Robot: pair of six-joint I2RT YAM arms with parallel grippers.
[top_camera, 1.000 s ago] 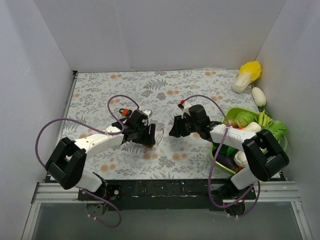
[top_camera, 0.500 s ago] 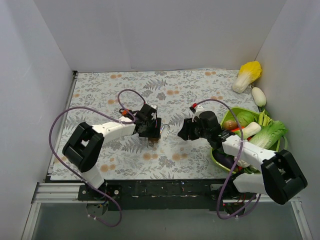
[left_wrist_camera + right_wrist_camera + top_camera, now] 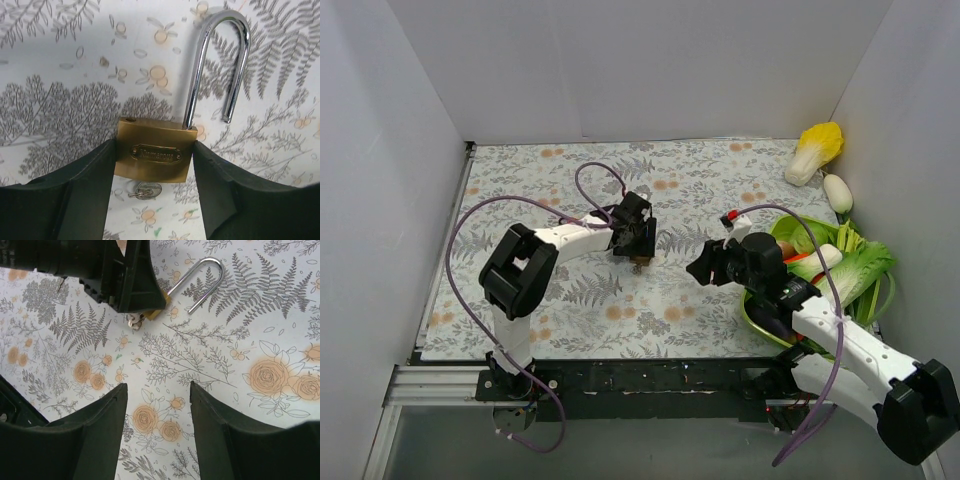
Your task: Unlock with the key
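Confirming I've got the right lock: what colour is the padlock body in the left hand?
Brass-gold padlock body, silver shackle; clearest in the left wrist view.

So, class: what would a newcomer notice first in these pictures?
The brass padlock, shackle open, clamped in the left gripper mid-scene, with a key at its base. The right gripper hangs open and empty nearby; a green bowl of vegetables sits at the right.

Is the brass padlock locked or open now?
Open. In the left wrist view the short end of the shackle hangs free beside the brass padlock, out of its hole; only the long leg enters the body.
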